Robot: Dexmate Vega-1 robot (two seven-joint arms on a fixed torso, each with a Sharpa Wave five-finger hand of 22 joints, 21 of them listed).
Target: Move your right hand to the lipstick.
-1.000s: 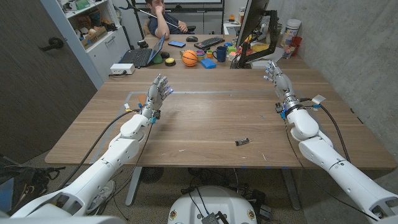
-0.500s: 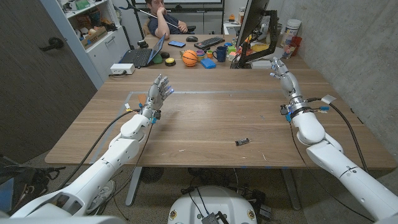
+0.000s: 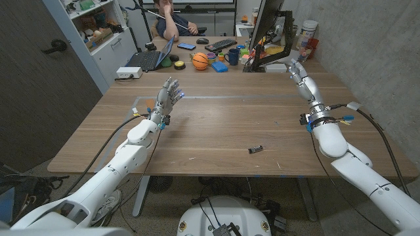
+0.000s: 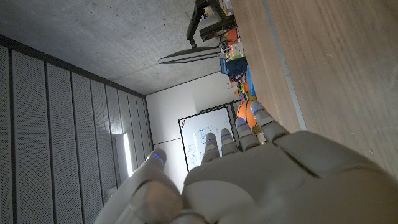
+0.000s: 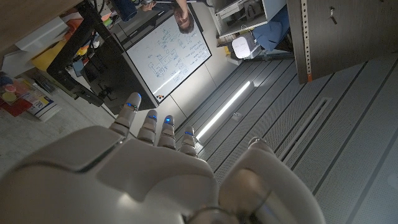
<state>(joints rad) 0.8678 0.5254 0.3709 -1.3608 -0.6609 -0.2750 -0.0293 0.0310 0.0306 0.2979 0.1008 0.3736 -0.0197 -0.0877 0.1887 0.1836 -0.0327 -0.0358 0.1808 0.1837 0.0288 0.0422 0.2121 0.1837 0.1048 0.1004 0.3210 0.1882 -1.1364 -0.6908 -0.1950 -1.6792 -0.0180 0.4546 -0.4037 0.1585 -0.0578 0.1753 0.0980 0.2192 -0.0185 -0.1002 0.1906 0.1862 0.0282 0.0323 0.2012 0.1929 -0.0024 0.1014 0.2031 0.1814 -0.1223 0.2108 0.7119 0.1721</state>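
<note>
Wooden table [image 3: 216, 124] carries the small dark lipstick [image 3: 256, 149] near its front edge; right hand [image 3: 299, 72] hangs raised over the far right side, fingers apart, holding nothing, well apart from it; left hand [image 3: 168, 96] likewise spread and unladen

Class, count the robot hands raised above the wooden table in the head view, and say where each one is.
2. The left hand is raised over the table's left side; the right hand is raised near the far right edge, well away from the lipstick near the front.
</note>
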